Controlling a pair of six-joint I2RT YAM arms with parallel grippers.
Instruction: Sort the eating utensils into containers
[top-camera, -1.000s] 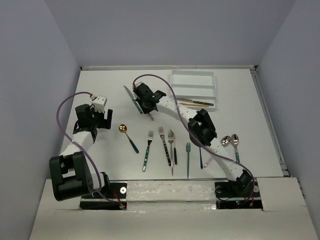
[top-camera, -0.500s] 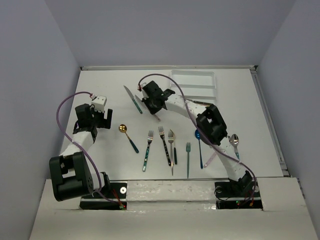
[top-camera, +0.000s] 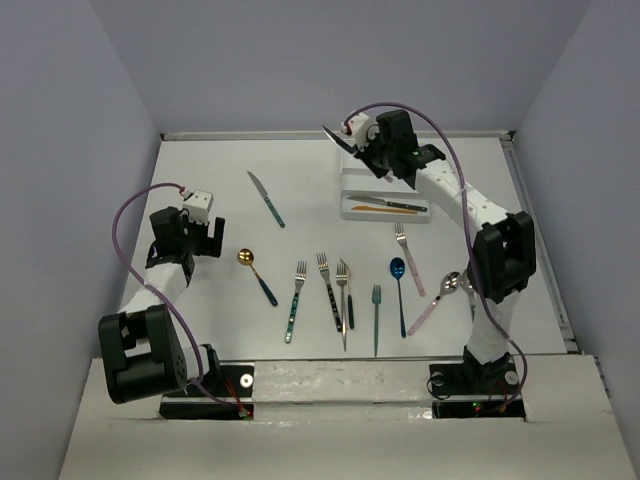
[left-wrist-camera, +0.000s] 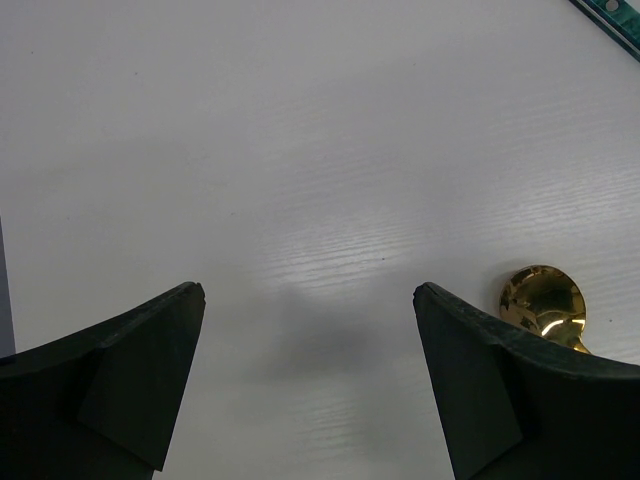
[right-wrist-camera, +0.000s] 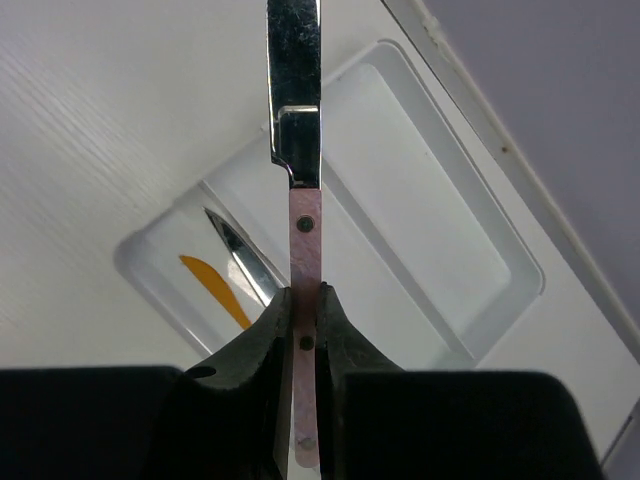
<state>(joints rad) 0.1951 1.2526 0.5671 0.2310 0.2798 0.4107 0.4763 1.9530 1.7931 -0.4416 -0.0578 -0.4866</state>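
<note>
The knife (right-wrist-camera: 303, 225) hangs over the tray (right-wrist-camera: 420, 230)!
The right gripper (right-wrist-camera: 303, 310) pinches only its handle, so it could pivot and land crosswise; the left gripper (left-wrist-camera: 308, 330) gapes apart.

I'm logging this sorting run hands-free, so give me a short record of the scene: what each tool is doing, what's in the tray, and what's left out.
right tool: shut on a pink-handled knife, held above the white tray
left tool: open, empty, over the table beside the gold spoon
tray contents: two knives in the compartment nearest the arms; the neighbouring compartment looks empty
unsorted on table: forks, spoons, teal-handled knife
</note>
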